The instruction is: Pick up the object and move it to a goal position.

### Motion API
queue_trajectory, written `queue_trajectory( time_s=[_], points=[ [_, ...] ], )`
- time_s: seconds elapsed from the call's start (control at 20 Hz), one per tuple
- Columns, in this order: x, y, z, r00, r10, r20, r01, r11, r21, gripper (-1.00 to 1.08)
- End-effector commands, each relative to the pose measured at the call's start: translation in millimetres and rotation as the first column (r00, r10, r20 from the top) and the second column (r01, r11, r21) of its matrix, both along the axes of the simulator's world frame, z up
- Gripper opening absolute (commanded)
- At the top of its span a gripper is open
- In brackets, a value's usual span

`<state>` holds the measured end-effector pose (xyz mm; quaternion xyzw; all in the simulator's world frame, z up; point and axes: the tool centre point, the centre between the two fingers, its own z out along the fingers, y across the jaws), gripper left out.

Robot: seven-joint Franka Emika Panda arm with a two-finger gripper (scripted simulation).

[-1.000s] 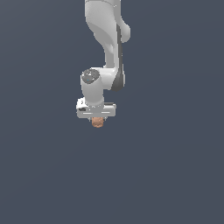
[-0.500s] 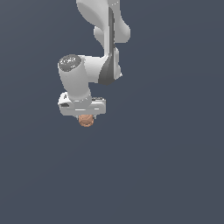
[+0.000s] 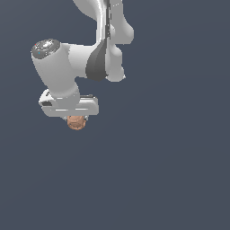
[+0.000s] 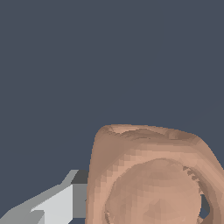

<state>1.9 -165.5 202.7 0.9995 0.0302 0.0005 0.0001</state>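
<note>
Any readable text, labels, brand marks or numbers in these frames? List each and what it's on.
None: no view shows any word, number, logo or sign.
White arm: plain shell, no marking.
Tool: plain white and grey, no label.
Tan-orange lump held in the tool, large in the wrist view: only surface texture, no print.
Background: flat dark blue-grey, nothing written.

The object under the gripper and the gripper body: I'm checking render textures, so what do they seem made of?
The object looks like matte tan-orange clay or unglazed ceramic: an uneven, faceted surface with a round hollow and no shine, though a render leaves this open. The gripper body looks like smooth white plastic or painted metal with soft highlights. The jaws are mostly hidden behind the object.
</note>
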Motion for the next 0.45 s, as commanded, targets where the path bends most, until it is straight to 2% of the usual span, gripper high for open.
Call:
queue_trajectory(
  time_s=[0.0, 0.4],
  points=[
    [5.1, -5.2, 7.9, 1.000, 0.001, -0.001, -0.001, 1.000, 0.000, -1.00],
    [11.5, -11.6, 17.2, 1.000, 0.001, -0.001, -0.001, 1.000, 0.000, -1.00]
  ],
)
